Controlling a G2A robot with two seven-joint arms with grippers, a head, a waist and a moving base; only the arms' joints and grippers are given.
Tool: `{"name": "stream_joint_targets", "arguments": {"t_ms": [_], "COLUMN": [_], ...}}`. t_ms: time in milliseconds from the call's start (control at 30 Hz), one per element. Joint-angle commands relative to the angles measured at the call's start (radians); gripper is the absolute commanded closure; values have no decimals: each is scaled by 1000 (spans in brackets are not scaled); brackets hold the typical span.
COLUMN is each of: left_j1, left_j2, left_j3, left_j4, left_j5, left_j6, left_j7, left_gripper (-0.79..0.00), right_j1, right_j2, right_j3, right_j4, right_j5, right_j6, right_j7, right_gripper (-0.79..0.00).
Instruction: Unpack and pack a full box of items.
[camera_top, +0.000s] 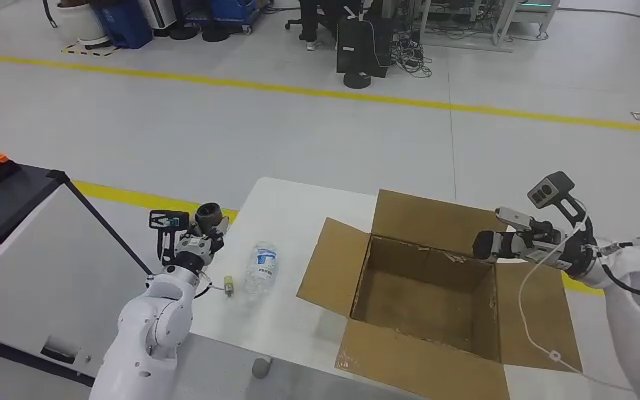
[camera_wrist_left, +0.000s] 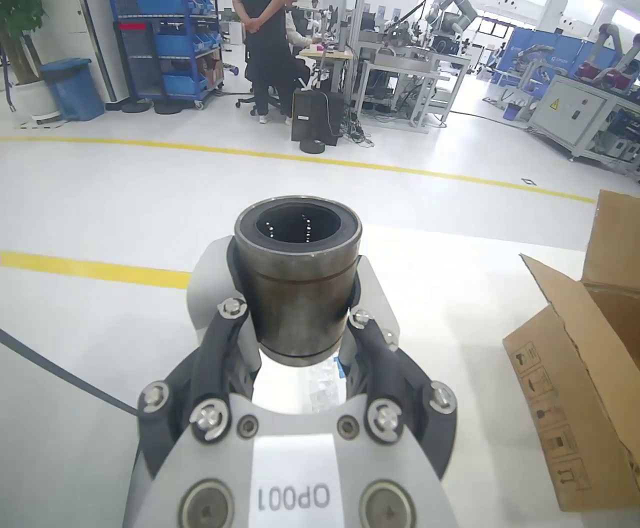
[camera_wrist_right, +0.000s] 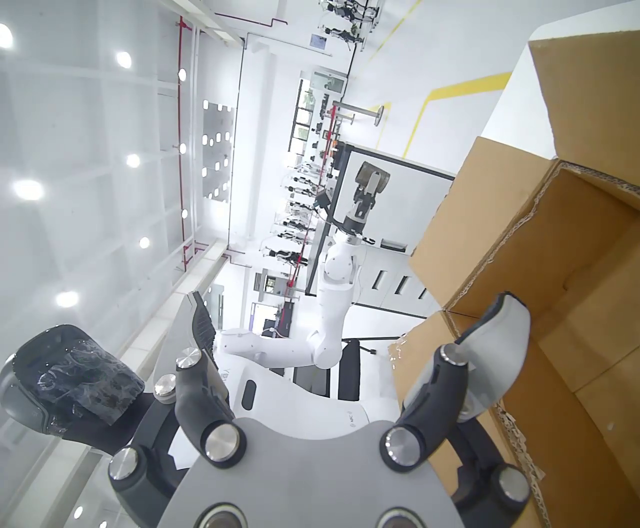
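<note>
At the far left, the left gripper (camera_top: 200, 228) (camera_wrist_left: 296, 305) is clamped on a dark steel cylinder with a hollow bore and a thin groove round its body (camera_top: 210, 215) (camera_wrist_left: 298, 280). Its two fingers (camera_wrist_left: 372, 295) press against opposite sides of the cylinder. The cylinder stands upright between them, open end up, over the left edge of the white table (camera_top: 290, 205).

Just right of that arm, a small yellowish object (camera_top: 228, 285) lies on the table; it is too small to say what it is. Beside it, a clear plastic bottle with a blue-and-white label (camera_top: 262, 266) lies on its side on the white surface. It is apart from the gripper and a little short of the box.

Further right stands a large brown cardboard box (camera_top: 430, 290) (camera_wrist_left: 570, 380) (camera_wrist_right: 575, 240). It is open at the top, with its four flaps folded outward and its brown floor showing. It covers most of the right half of the table.

At the right, the right gripper (camera_top: 487, 243) (camera_wrist_right: 350, 325) hangs over the box's right wall, near the far corner, and points towards the left arm. Its fingers (camera_wrist_right: 500, 325) are spread wide apart with nothing between them, one of them above the box's rim
</note>
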Motion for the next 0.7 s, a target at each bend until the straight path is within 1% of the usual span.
{"name": "stream_joint_targets", "arguments": {"t_ms": [0, 267, 333, 367, 433, 667], "left_j1": [0, 0, 2, 8, 23, 122], "left_j2": [0, 0, -1, -2, -1, -3], "left_j3": [0, 0, -4, -4, -14, -57], "left_j4": [0, 0, 0, 8, 16, 63], "left_j5": [0, 0, -13, -48, -50, -120], "left_j6": [0, 0, 5, 9, 7, 34], "left_j7": [0, 0, 25, 30, 52, 124], "left_gripper": [0, 0, 0, 0, 0, 0], "right_j1": [0, 0, 0, 0, 0, 0], "right_j2": [0, 0, 0, 0, 0, 0], "right_j3": [0, 0, 0, 0, 0, 0], "right_j4": [0, 0, 0, 0, 0, 0], "right_j5": [0, 0, 0, 0, 0, 0], "right_j6": [0, 0, 0, 0, 0, 0], "right_j7": [0, 0, 0, 0, 0, 0], "right_gripper": [-785, -785, -785, -785, -785, -785]}}
